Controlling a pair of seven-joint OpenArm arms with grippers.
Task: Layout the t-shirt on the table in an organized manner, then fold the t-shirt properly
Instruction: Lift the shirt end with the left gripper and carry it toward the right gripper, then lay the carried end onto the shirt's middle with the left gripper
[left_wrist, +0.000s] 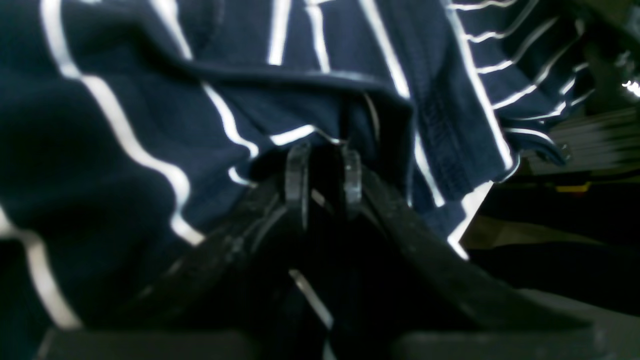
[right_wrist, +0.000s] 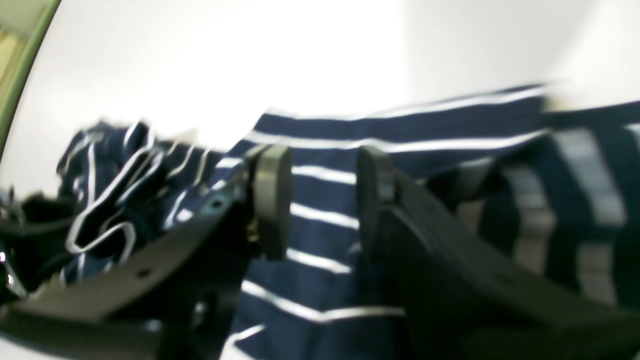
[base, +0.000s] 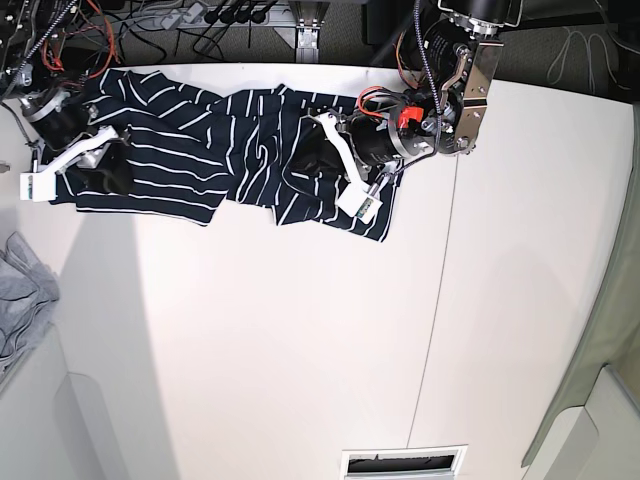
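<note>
Left tool (left_wrist: 325, 172) pinched on t-shirt (base: 190, 150) fold, tips half buried; right tool (right_wrist: 322, 200) apart, blurred, over cloth.

Motion blur smears the t-shirt (right_wrist: 450, 165) at right; the grey cloth (base: 18, 305) is edge-cropped.

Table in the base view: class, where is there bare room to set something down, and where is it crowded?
Free: the table below the t-shirt, and right of the seam. Crowded: the top edge, with both grippers; grey cloth at left.
</note>
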